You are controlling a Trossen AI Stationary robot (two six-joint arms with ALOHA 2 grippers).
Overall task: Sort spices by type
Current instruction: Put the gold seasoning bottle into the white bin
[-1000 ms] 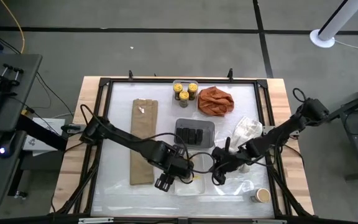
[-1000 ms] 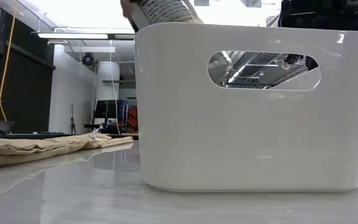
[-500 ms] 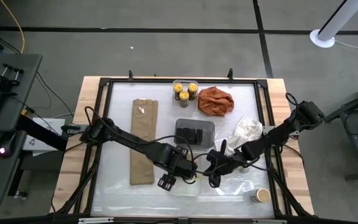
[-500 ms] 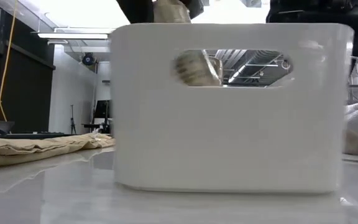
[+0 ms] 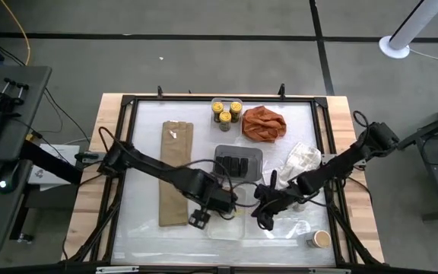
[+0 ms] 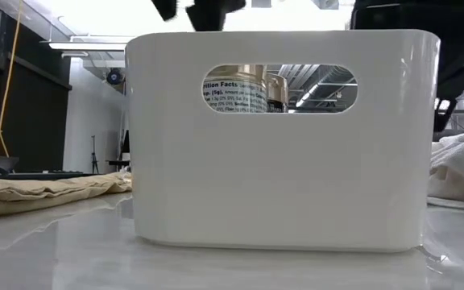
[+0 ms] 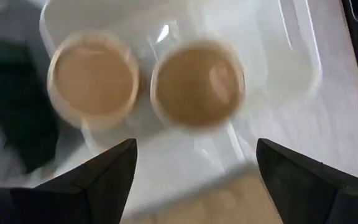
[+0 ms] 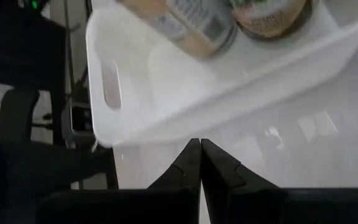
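Two round tan-topped tubs (image 7: 94,82) (image 7: 197,84) sit side by side, close together, inside the white bin (image 6: 280,193) at the table's front centre. In the left wrist view both tops look flat and plain tan with paler rims, slightly blurred. Through the bin's handle slot in the low view, one tub's side label reads "…rition Facts"; the smaller print is unreadable.

Third tan-topped tub (image 5: 321,239) stands alone near the front right corner, well apart from the bin.

Three jars with yellow lids (image 5: 225,112) are grouped in a clear tray at the back edge. Four dark grey tins (image 5: 236,164) lie in a row in the grey tray (image 5: 254,156) mid-table.

Left gripper (image 7: 194,163) hangs above the bin, fingers spread wide, holding nothing. Right gripper (image 8: 200,155) is clenched with fingertips together, empty, just beside the bin's outer wall.
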